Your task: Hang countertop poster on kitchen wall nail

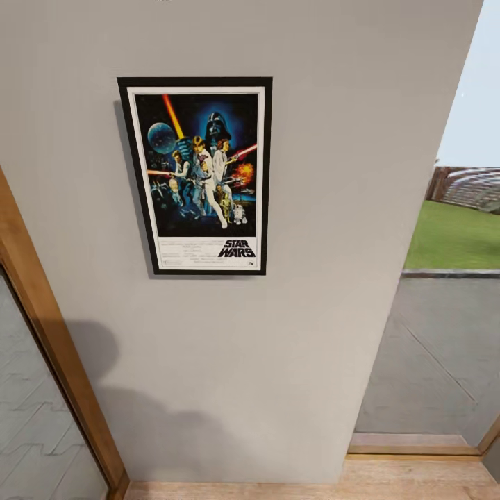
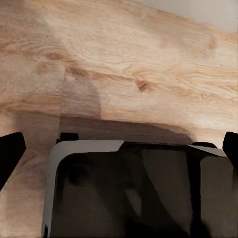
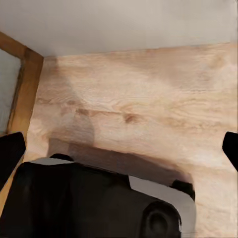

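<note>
The Star Wars poster [image 1: 200,175], black-framed with a white border and dark blue artwork, hangs flat and upright on the grey wall [image 1: 312,208] in the head view, with nothing holding it. My left gripper [image 2: 119,148] points down at the wooden floor [image 2: 124,64]; its dark fingertips [image 2: 10,153] stand wide apart at the picture's edges, open and empty. My right gripper [image 3: 119,148] also hangs over the floor [image 3: 139,99], fingertips [image 3: 230,146] spread, open and empty. The kitchen countertop is out of view.
A wooden door frame [image 1: 48,333] with a glass pane runs down the wall's left side. At the right, an opening [image 1: 444,312] looks onto grey paving and a lawn. The robot's dark base [image 2: 139,193] sits under both grippers.
</note>
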Available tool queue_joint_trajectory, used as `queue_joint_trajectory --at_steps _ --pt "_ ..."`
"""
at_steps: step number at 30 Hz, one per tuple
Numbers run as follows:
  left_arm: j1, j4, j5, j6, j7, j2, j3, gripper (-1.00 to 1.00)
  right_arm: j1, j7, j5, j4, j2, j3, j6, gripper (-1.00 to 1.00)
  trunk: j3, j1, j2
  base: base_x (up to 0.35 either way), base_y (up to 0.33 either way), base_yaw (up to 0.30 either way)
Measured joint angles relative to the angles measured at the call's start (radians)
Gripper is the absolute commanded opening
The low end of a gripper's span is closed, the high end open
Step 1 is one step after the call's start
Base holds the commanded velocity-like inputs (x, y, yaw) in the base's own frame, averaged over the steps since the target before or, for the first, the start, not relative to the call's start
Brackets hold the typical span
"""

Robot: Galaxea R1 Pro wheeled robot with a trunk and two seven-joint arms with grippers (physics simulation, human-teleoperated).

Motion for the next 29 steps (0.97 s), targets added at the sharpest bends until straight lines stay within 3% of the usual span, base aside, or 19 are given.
queue_joint_trajectory --at_steps 1,2,3,6,8,13,29 --pt "0.0 0.003 0.0 -0.003 0.022 0.0 0.0 1.0 0.0 -0.044 0.004 0.004 0.007 0.001 -0.001 1.0 0.0 0.0 0.0 0.0 0.0 0.0" --pt "0.0 0.007 -0.001 -0.01 0.071 0.0 0.0 1.0 0.001 -0.131 0.01 0.011 0.023 0.002 -0.002 1.0 0.0 0.0 0.0 0.0 0.0 0.0" --pt "0.0 0.023 -0.001 -0.054 0.238 -0.002 -0.005 1.0 0.001 -0.402 0.022 0.021 0.069 0.003 0.0 1.0 0.0 0.0 0.0 0.0 0.0 0.0" --pt "0.0 0.039 -0.002 -0.097 0.359 -0.003 -0.01 1.0 0.002 -0.645 0.025 0.025 0.115 0.001 0.006 1.0 0.0 0.0 0.0 0.0 0.0 0.0" --pt "0.0 0.042 -0.002 -0.104 0.387 -0.003 -0.01 1.0 0.002 -0.699 0.025 0.026 0.126 0.001 0.008 1.0 0.0 0.0 0.0 0.0 0.0 0.0" --pt "0.0 0.045 -0.004 -0.111 0.408 -0.003 -0.007 1.0 0.002 -0.744 0.025 0.028 0.135 0.001 0.009 1.0 0.0 0.0 0.0 0.0 0.0 0.0" --pt "0.0 0.045 -0.005 -0.113 0.411 -0.003 -0.018 1.0 0.001 -0.754 0.024 0.029 0.14 0.001 0.01 1.0 0.0 0.0 0.0 0.0 0.0 0.0"
